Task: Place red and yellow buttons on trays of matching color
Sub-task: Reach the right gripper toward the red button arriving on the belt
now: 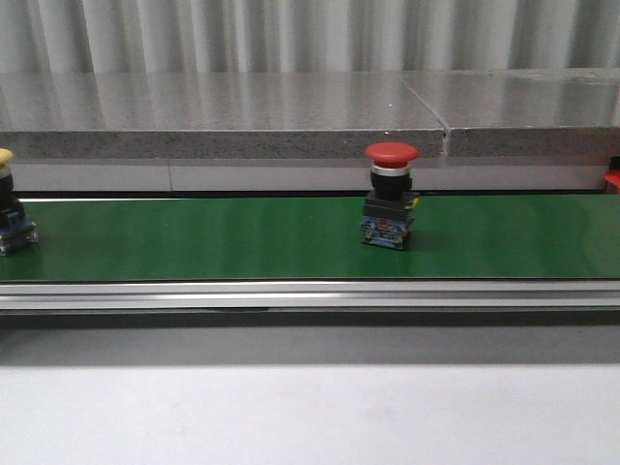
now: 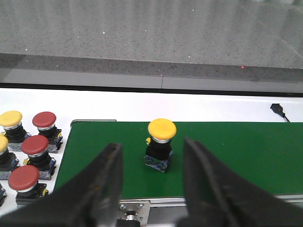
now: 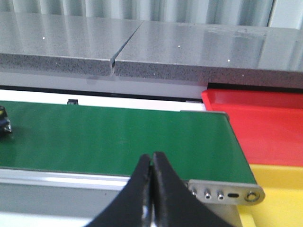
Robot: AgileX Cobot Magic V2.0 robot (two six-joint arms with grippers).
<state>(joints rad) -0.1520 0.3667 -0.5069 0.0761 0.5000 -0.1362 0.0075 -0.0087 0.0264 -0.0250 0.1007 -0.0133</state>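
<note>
You have a green belt (image 1: 242,237) running across the front view; take it as your landmark. A red button (image 1: 390,194) stands upright on the belt, a little right of its middle. A yellow button (image 1: 10,208) stands upright on the belt too, near its left end and cut off by the edge of the front view.

Your left gripper (image 2: 151,165) has its fingers (image 2: 106,182) spread apart and holds nothing. It sits near the belt's left end, on the near side of the yellow button (image 2: 161,142) and clear of it. Just off that end of the belt (image 2: 236,156) stands a cluster of spare buttons (image 2: 28,156), red and yellow, all upright on the white table (image 2: 142,106).

Your right gripper (image 3: 152,182) has its fingers pressed together with nothing between them. It sits over the near edge of the belt (image 3: 118,137), close to the right end. Just past that end lie the red tray (image 3: 260,125) and, nearer to you, the yellow tray (image 3: 274,203), side by side and touching. Behind the belt runs a grey stone ledge (image 1: 291,116).
</note>
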